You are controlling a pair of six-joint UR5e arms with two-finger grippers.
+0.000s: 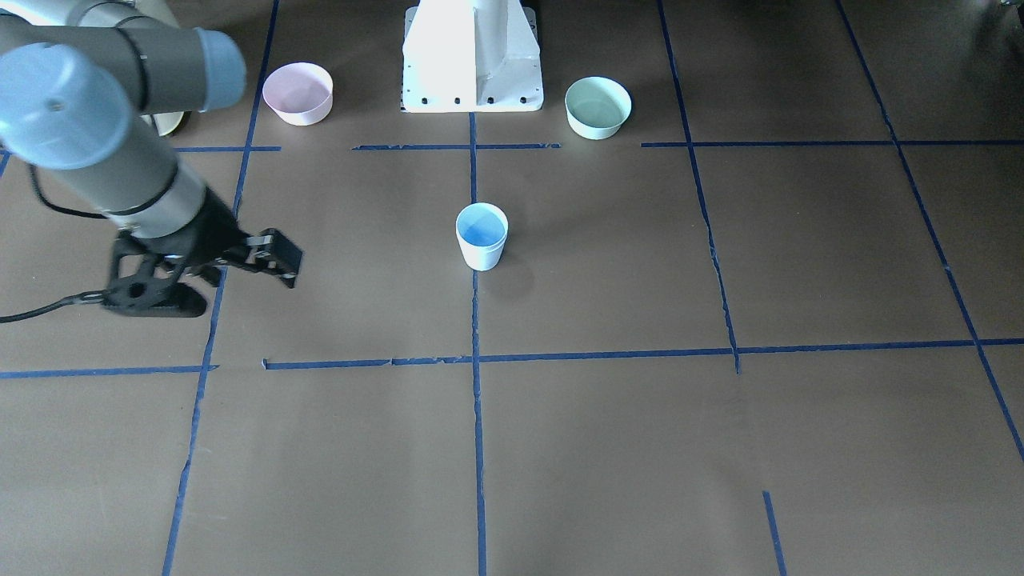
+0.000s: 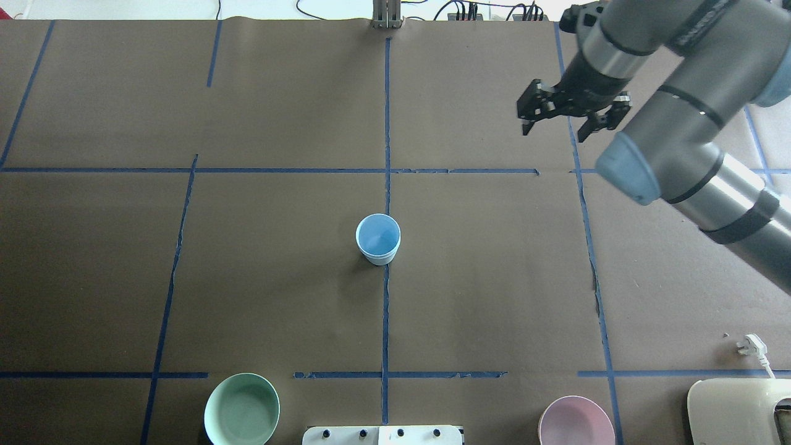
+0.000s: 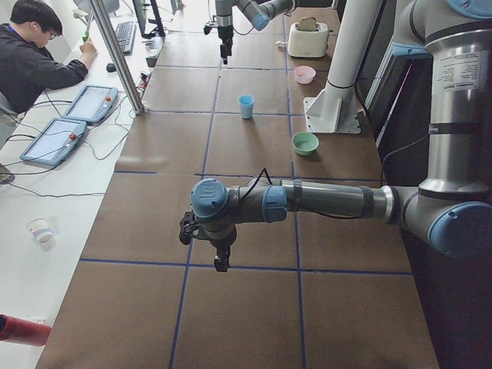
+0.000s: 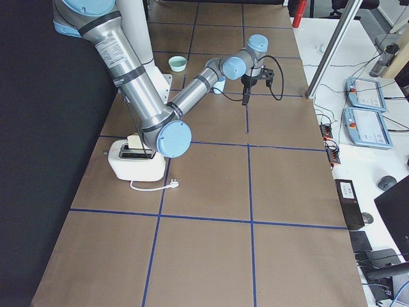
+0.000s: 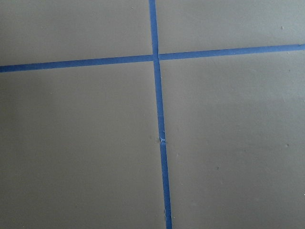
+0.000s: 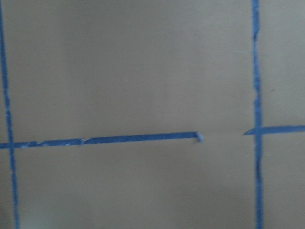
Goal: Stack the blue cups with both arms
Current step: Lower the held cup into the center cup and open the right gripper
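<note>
I count one blue cup (image 2: 378,239), upright on the centre tape line (image 2: 384,321) at mid-table. My right gripper (image 2: 554,131) hangs well apart from it, jaws spread wide and empty. There are two bowls, one pink bowl (image 2: 576,421) and one mint-green bowl (image 2: 241,409). I cannot tell how the jaws of my left gripper (image 3: 221,260) stand.

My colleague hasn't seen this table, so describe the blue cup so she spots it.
From the white pedestal base, follow the blue tape line straight out. The blue cup stands upright on that line, alone. Unlike the pink bowl and mint-green bowl beside the base, it is taller, narrower and bright blue inside.
</note>
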